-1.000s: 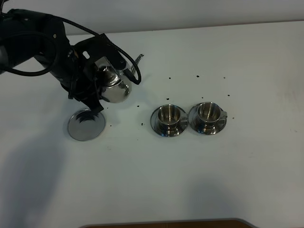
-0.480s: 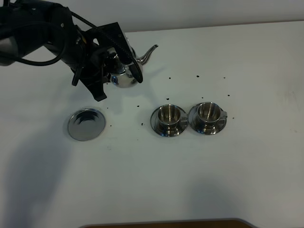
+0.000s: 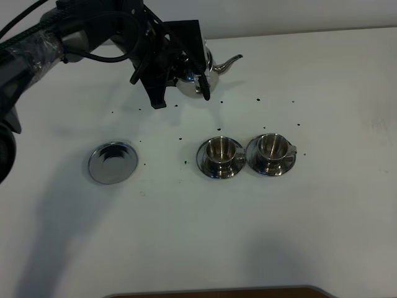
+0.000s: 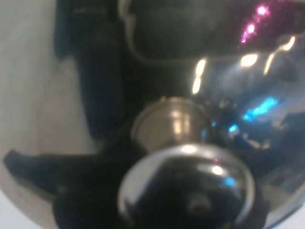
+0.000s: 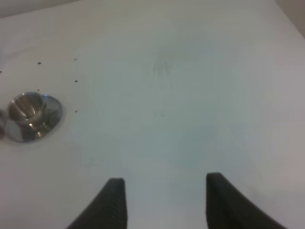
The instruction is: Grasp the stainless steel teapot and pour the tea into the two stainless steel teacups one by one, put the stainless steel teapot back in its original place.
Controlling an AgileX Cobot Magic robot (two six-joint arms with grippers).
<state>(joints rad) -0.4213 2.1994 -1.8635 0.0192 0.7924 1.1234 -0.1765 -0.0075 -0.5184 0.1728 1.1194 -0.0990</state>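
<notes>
Steel teapot (image 3: 193, 84) in left hand (image 3: 176, 74)

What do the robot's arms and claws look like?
The left arm is black and chunky, with one part wrapped in shiny clear plastic and black cables looping along it. The left gripper is black with flat, angular plates. The right gripper has two black tapered fingers.

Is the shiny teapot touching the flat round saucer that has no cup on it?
Apart. The exterior high view shows the teapot far from the saucer, with bare white table between them.
</notes>
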